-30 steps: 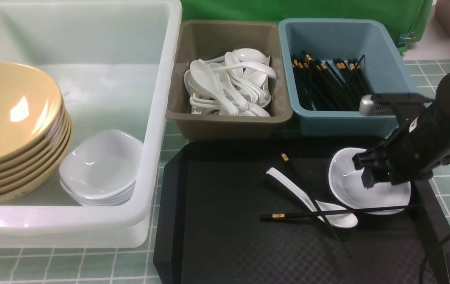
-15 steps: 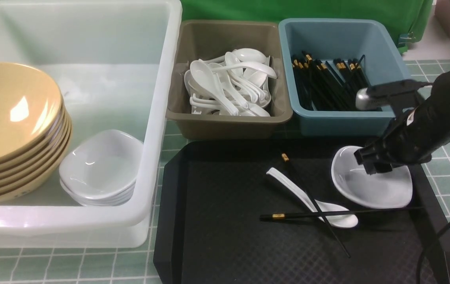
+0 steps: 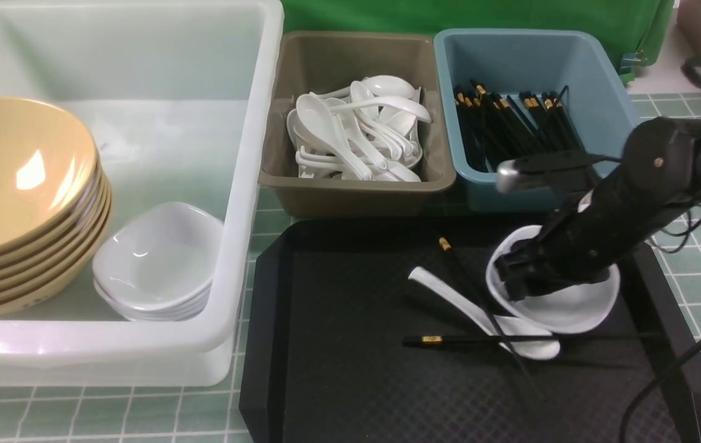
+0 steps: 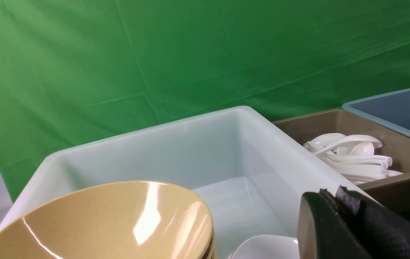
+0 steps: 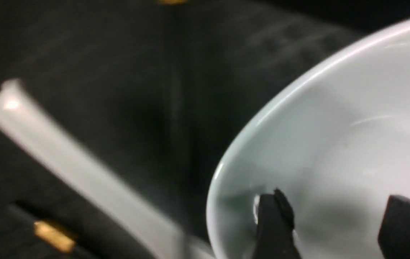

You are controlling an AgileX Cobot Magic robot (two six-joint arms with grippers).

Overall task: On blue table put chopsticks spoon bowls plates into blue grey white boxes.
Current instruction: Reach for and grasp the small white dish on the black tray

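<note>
Seeing the right end effector [image 3: 513, 280] spread open inside 1 white plate [image 3: 572, 311], we note the left end effector [image 4: 331, 201] closed.

The counter [image 3: 141, 409] was pale green-blue, gridded with white lines. The tray [image 3: 338, 394] was black, diamond-textured. The bowls [image 3: 18, 166] were mustard-tan, the plates [image 3: 154, 258] and spoons [image 3: 332, 132] white, the tub [image 3: 258, 123] translucent white. The spoon bin [image 3: 350, 197] was grey-brown, the chopstick bin [image 3: 522, 58] dusty blue. The chopsticks [image 3: 510, 135] were black with gold bands.

Front overview; right-wrist close-up on plate [image 5: 334, 136]
</note>
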